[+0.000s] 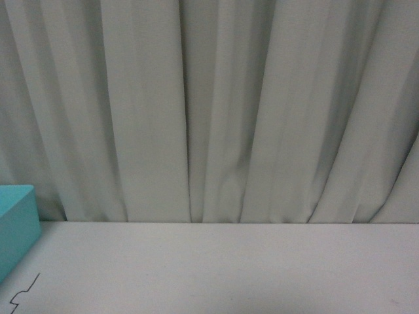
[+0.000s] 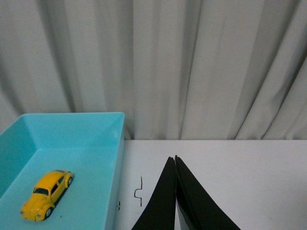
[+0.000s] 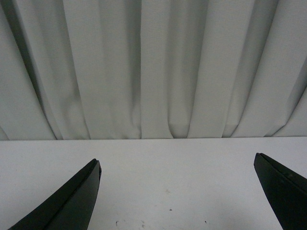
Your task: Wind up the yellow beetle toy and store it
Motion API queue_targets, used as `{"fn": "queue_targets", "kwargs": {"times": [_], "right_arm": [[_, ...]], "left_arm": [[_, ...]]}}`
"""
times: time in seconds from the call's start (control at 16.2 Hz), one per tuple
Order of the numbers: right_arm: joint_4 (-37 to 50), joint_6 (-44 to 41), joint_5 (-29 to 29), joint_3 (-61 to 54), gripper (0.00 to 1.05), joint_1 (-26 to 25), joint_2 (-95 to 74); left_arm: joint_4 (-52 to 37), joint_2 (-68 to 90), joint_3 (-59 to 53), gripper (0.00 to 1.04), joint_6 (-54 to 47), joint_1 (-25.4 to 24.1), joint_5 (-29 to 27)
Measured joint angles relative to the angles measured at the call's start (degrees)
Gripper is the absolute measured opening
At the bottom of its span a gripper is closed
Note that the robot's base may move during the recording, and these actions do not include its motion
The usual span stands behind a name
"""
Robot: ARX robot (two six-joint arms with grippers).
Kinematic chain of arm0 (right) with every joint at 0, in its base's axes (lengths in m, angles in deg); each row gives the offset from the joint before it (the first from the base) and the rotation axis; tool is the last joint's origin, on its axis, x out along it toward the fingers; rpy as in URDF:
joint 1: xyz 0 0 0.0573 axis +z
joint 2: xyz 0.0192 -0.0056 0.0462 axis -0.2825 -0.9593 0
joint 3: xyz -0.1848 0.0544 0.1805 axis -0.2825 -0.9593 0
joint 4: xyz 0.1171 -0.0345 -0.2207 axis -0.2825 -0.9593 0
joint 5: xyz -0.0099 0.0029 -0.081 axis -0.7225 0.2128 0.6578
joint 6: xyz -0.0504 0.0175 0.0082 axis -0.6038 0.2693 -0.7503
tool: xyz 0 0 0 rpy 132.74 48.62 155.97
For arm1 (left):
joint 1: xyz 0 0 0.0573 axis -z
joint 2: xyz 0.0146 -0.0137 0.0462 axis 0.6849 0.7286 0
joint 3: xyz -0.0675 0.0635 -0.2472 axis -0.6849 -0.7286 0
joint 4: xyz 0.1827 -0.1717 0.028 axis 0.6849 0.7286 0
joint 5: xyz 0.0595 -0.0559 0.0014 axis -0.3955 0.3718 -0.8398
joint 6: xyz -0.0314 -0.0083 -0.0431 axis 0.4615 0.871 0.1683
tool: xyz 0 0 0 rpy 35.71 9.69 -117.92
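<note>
Jaws of the left gripper (image 2: 175, 160) are pressed together, their dark tips meeting in a thin seam with nothing between them, while the right gripper (image 3: 177, 165) has its jaws spread wide, one black finger at each side of the right wrist view and bare white surface (image 3: 172, 182) between

Only the left wrist view shows the yellow beetle toy (image 2: 46, 194). It sits on its wheels on the floor of a turquoise bin (image 2: 103, 125), near one corner of the visible part, clear of the walls, with its rounded nose turned toward the camera. The left gripper hangs beside the bin, over the surface and not over the bin's opening, well apart from the toy. A thin dark squiggle mark (image 2: 139, 192) lies on the surface between the bin wall and the closed tips

The front view shows neither arm and no toy. It catches just an outer corner of the bin (image 1: 16, 226) at the left edge, the same sort of dark squiggle (image 1: 25, 292) on the surface near it, and a pale pleated curtain (image 1: 209, 111) filling the background

The right wrist view has no bin and no toy in it, only the surface with a few tiny dark specks and the curtain behind
</note>
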Motion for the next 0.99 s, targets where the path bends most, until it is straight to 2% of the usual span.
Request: {"fn": "queue_targets", "kwargs": {"times": [0.43, 0.55, 0.86, 0.99], "right_arm": [[0.00, 0.00, 0.00, 0.00, 0.98, 0.00, 0.00], [0.00, 0.00, 0.00, 0.00, 0.98, 0.00, -0.02], [0.00, 0.00, 0.00, 0.00, 0.98, 0.00, -0.02], [-0.02, 0.00, 0.00, 0.00, 0.98, 0.00, -0.02]], "left_arm": [[-0.13, 0.02, 0.04, 0.02, 0.00, 0.00, -0.02], [-0.13, 0.02, 0.04, 0.17, 0.07, 0.00, -0.02], [-0.15, 0.02, 0.04, 0.68, 0.07, 0.00, -0.02], [-0.13, 0.02, 0.04, 0.84, 0.07, 0.00, -0.02]]}}
